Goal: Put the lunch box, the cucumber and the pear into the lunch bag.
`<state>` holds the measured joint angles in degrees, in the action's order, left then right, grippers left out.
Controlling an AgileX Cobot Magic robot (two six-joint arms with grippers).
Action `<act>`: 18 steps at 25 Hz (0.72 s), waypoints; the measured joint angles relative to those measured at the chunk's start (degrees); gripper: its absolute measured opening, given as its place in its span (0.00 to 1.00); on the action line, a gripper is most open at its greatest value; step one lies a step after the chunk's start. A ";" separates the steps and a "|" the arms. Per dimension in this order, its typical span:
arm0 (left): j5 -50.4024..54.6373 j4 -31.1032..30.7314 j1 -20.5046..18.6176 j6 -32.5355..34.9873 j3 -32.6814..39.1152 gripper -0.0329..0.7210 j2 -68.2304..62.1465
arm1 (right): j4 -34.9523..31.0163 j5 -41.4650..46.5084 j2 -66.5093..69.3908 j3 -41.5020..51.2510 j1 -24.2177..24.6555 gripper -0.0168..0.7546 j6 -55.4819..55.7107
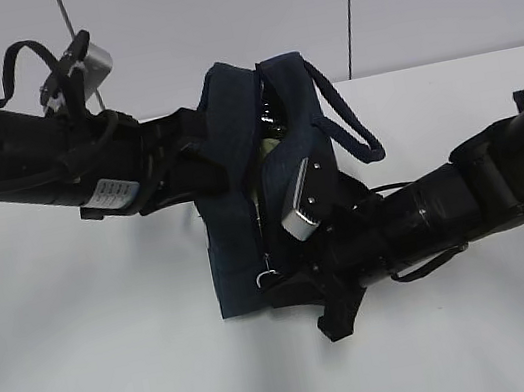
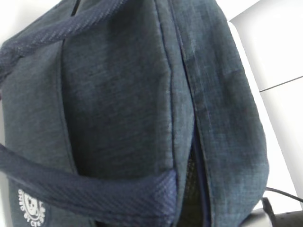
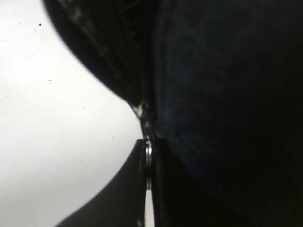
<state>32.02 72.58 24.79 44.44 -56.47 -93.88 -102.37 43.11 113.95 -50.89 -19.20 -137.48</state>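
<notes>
On the white counter (image 1: 89,369) stands the lunch bag (image 1: 246,219), left jaws clenched on its side, right jaws pinching the silver ring pull (image 3: 148,152); draw steadily along the zipper, I'd say, bag braced.

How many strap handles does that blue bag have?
2 show: one looped strap handle hanging off the dark navy fabric bag's right side, another crossing its front in the left wrist view.

A white table (image 1: 93,388) stands before a pale panelled wall (image 1: 209,12).
</notes>
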 joint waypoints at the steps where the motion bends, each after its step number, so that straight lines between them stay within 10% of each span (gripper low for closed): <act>1: 0.06 0.00 0.00 0.00 0.00 0.02 0.00 | 0.58 0.00 0.00 0.00 0.00 0.03 0.58; 12: -0.05 0.05 0.00 0.00 0.00 0.04 0.00 | 13.14 -0.31 -5.33 -0.03 0.00 0.03 17.28; 18: 0.00 -0.20 0.00 0.00 0.00 0.21 0.00 | 18.46 -0.40 -10.58 -0.03 0.00 0.03 23.86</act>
<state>32.02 72.39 24.79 44.44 -56.47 -93.88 -83.91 42.71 103.37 -50.91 -19.20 -113.62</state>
